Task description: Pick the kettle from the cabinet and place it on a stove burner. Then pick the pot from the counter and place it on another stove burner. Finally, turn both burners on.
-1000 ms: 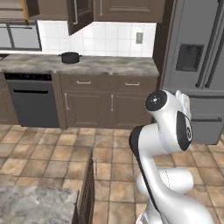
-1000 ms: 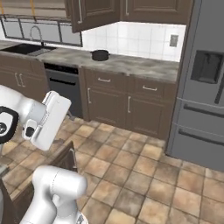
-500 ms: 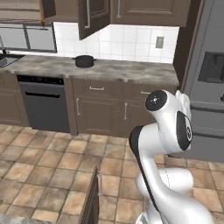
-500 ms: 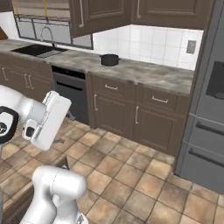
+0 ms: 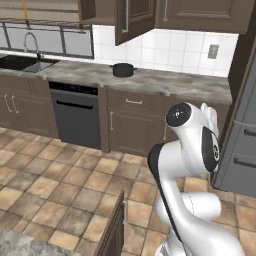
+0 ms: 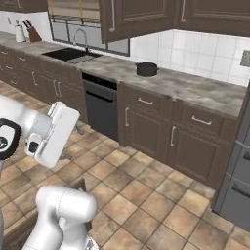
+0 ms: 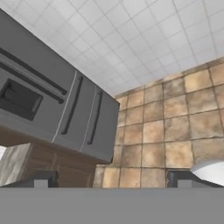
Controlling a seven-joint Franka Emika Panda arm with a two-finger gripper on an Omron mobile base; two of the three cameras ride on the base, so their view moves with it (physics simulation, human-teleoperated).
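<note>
The pincer [image 7: 109,178] is standing wide apart with nothing between its two dark tips, which are rising at the bottom of the hand view; it is looking past them at a grey refrigerator [image 7: 52,113] with long vertical handles, a tan tiled floor [image 7: 175,118] and a white tiled wall beyond; moving outward, the white arm [image 5: 192,150] is sitting folded up over the base, well apart from the table [image 5: 165,82]; the pot [image 5: 123,69] is resting on that marbled table, against the white tile backsplash and under an open dark cabinet door [image 5: 134,20]; in the right base view the pot [image 6: 146,69] is sitting to the right of the sink [image 6: 73,54] and above the brown drawer fronts; a dark dishwasher [image 5: 77,117] is standing below the table, left of the pot; the kettle and burners I cannot make out from here
</note>
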